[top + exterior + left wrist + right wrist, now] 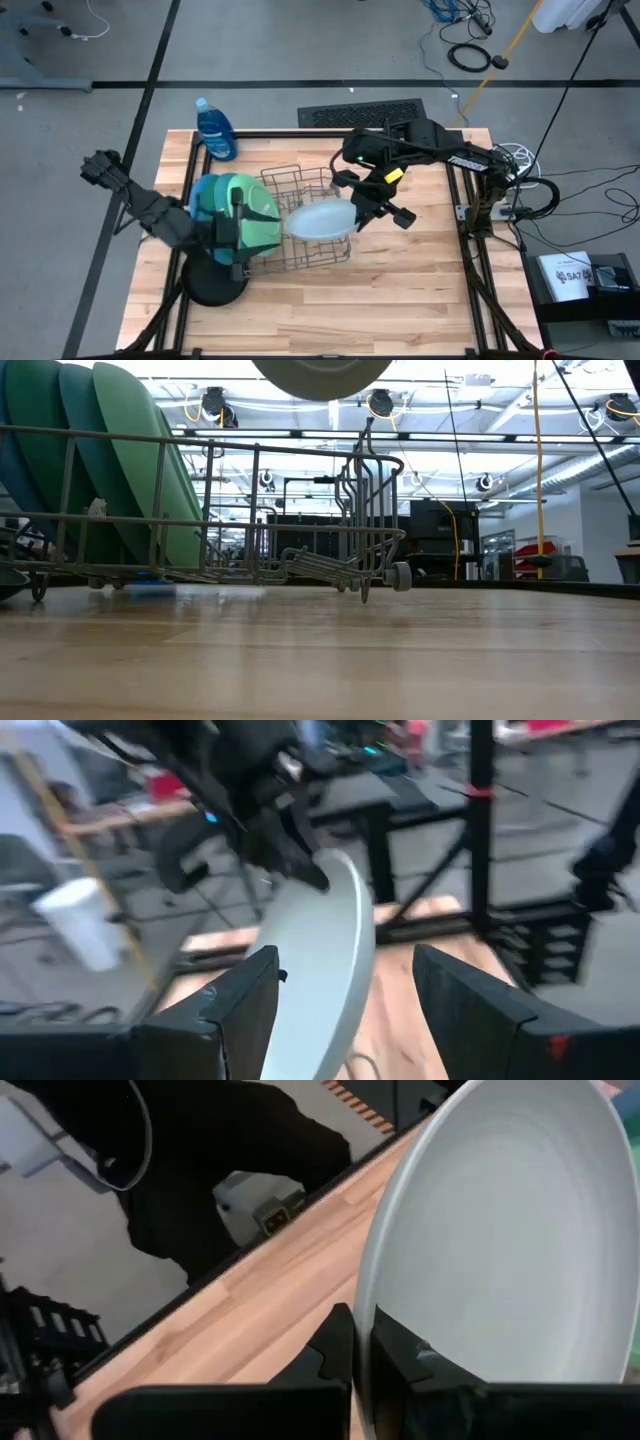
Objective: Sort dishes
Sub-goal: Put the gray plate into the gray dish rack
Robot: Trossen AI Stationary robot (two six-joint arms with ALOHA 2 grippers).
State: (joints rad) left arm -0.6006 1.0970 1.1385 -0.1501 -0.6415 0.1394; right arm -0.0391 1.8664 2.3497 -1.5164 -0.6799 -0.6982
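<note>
My right gripper [354, 208] is shut on a pale blue-white plate [320, 220], which hangs over the middle of the grey wire rack [310, 250]. In the low view only the plate's lower edge [320, 375] shows, well above the rack's wires. Four plates stand on edge in the rack's left end: blue [12, 470], dark green [65, 450], teal and light green [140, 460]. My left gripper [245, 236] is open beside the light green plate [255, 215], pointing at the pale plate's edge [320, 970] without touching it. A black plate [215, 285] lies flat on the table under the left arm. My right gripper pinches the pale plate's rim [372, 1315] between its two fingers, one on each face. The fingers come slanting down from the table's far right. The plate is lifted clear of the rack and tilted, with most of it reaching away from the fingers toward the table's left.
A blue soap bottle [215, 130] stands at the table's far left corner. A black grille [360, 113] lies past the far edge. The rack's right half [370, 510] holds no plate, and bare wooden table [330, 310] lies in front of the rack.
</note>
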